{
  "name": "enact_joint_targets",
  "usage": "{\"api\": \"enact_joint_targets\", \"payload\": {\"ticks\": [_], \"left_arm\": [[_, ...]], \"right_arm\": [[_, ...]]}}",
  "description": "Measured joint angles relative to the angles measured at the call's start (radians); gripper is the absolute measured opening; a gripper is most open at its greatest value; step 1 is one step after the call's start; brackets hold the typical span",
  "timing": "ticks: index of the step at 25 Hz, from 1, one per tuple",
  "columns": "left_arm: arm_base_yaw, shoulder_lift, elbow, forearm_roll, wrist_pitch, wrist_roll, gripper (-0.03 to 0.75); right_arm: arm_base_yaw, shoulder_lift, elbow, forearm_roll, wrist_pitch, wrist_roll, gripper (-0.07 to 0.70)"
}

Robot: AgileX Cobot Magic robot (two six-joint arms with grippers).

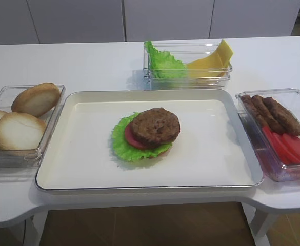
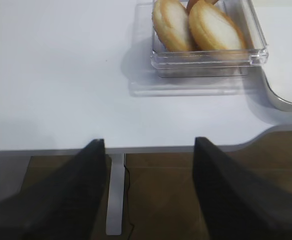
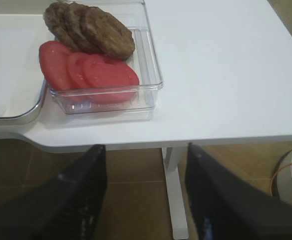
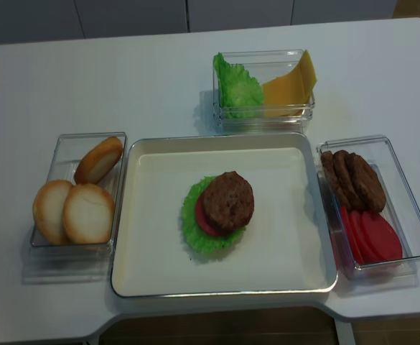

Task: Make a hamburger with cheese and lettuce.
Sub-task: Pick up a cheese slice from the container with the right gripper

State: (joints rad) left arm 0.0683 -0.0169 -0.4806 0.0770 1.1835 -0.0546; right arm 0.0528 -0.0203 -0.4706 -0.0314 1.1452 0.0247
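The hamburger (image 1: 155, 127) lies in the middle of the white tray (image 1: 139, 94): a brown patty on a red tomato slice, on a frilly green leaf and a thin bun base. It also shows in the realsense view (image 4: 227, 200). A lettuce leaf (image 1: 162, 62) stands in the clear back container. A stack of yellow slices (image 1: 211, 61) leans beside it; no single cheese slice shows apart. My left gripper (image 2: 149, 144) and right gripper (image 3: 145, 149) are open and empty. Both are above the height of the table top and show in neither high view.
A clear box of pale bun halves (image 1: 21, 128) stands left of the tray and also shows in the left wrist view (image 2: 200, 27). A clear box with brown pieces (image 3: 91, 27) and tomato slices (image 3: 88, 70) stands at the right.
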Motion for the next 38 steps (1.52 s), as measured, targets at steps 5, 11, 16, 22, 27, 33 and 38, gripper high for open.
{"api": "enact_joint_targets", "payload": {"ticks": [5, 11, 16, 22, 27, 33, 38], "left_arm": [[0.0, 0.0, 0.0, 0.0, 0.0, 0.0, 0.416], [0.0, 0.0, 0.0, 0.0, 0.0, 0.0, 0.416], [0.0, 0.0, 0.0, 0.0, 0.0, 0.0, 0.416], [0.0, 0.0, 0.0, 0.0, 0.0, 0.0, 0.416], [0.0, 0.0, 0.0, 0.0, 0.0, 0.0, 0.416], [0.0, 0.0, 0.0, 0.0, 0.0, 0.0, 0.415], [0.0, 0.0, 0.0, 0.0, 0.0, 0.0, 0.415]], "right_arm": [[0.0, 0.0, 0.0, 0.0, 0.0, 0.0, 0.406], [0.0, 0.0, 0.0, 0.0, 0.0, 0.0, 0.406], [0.0, 0.0, 0.0, 0.0, 0.0, 0.0, 0.406], [0.0, 0.0, 0.0, 0.0, 0.0, 0.0, 0.406], [0.0, 0.0, 0.0, 0.0, 0.0, 0.0, 0.406], [0.0, 0.0, 0.0, -0.002, 0.0, 0.0, 0.406], [0.0, 0.0, 0.0, -0.003, 0.0, 0.0, 0.406]]}}
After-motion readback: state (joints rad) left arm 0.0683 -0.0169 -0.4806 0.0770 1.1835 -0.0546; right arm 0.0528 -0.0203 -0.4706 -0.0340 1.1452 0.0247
